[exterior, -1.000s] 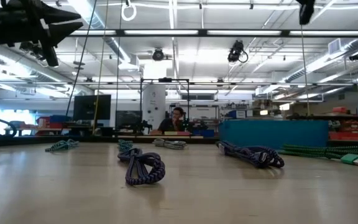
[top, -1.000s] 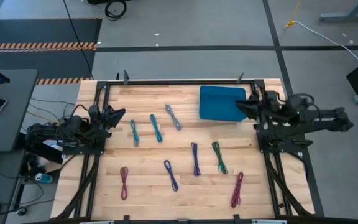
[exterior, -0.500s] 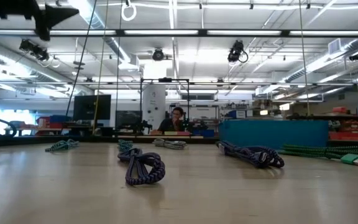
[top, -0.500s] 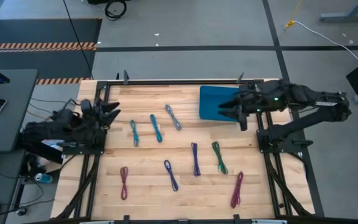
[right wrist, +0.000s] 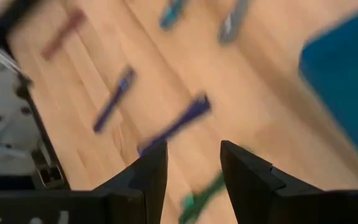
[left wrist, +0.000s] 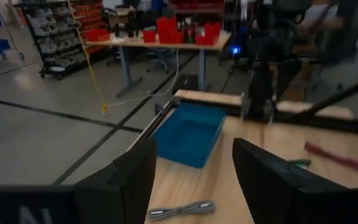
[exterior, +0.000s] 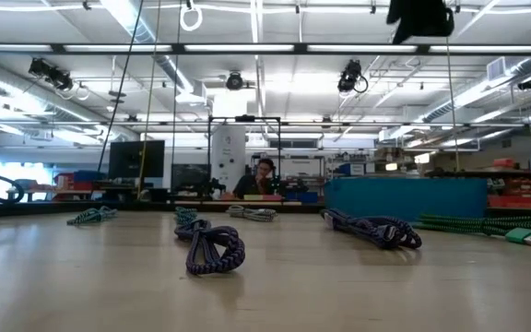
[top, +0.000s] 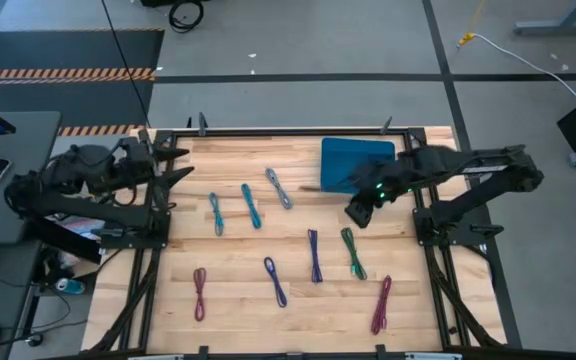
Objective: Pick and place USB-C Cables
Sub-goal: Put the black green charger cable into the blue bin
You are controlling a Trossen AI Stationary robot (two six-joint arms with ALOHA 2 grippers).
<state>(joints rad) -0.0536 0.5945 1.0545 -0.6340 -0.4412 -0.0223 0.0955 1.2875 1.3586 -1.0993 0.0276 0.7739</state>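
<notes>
1. High view is showing the right gripper hanging over the wooden worktop, just off the near left corner of the blue bin, with its fingers parted and nothing between them.
2. Eight USB-C cables are lying on the worktop, all outside the blue bin: a grey-blue cable, a teal cable and a second teal cable are sitting to the bin's left.
3. A green cable, a blue-purple cable and another blue-purple cable are lying nearer the front than the bin, with a magenta cable and a maroon cable farther forward.
4. The left gripper is waiting at the worktop's left edge, well apart from the bin, fingers spread wide and holding nothing.
</notes>
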